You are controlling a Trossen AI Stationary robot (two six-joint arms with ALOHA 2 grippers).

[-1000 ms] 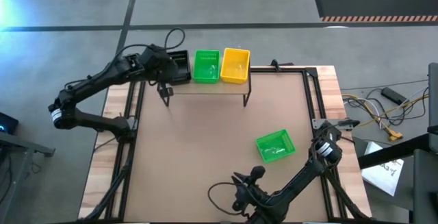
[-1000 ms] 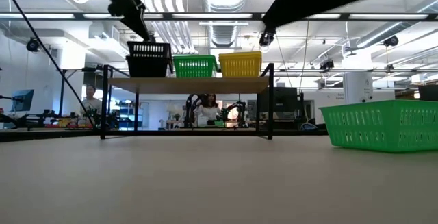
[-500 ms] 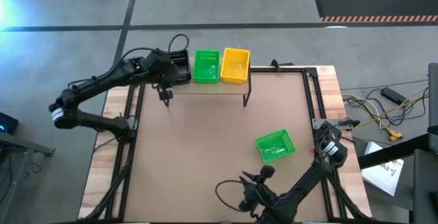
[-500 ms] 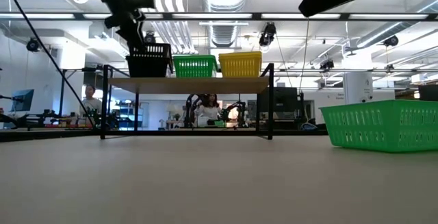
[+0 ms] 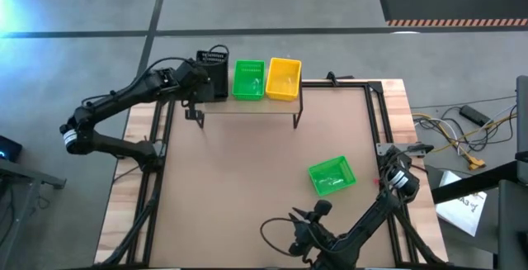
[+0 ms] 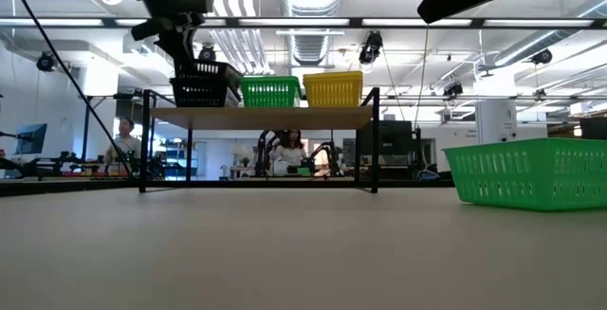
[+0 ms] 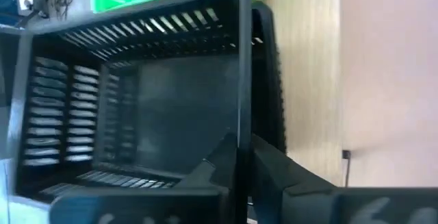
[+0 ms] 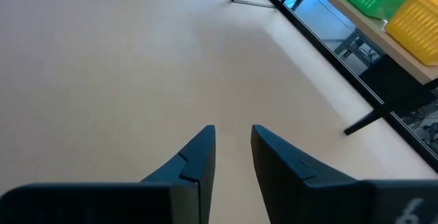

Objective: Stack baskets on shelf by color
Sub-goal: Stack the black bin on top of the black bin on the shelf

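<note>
Left hand [image 7: 243,162] at the shelf's [image 5: 247,105] left end — fingers pinched on the near wall of the top black basket [image 5: 213,73], which sits tilted over another black basket [image 7: 270,80] on the board. Beside it on the shelf, a green basket stack [image 5: 249,79], then a yellow basket stack [image 5: 284,78]; the three stand in a row, close together. A lone green basket [image 5: 332,175] sits on the brown surface [image 5: 239,179] toward the right, well apart from the shelf. Right hand [image 8: 233,152] hovers over bare surface near the front edge — fingers a narrow gap apart, holding nothing. Person [image 6: 121,137] seated in the room beyond.
</note>
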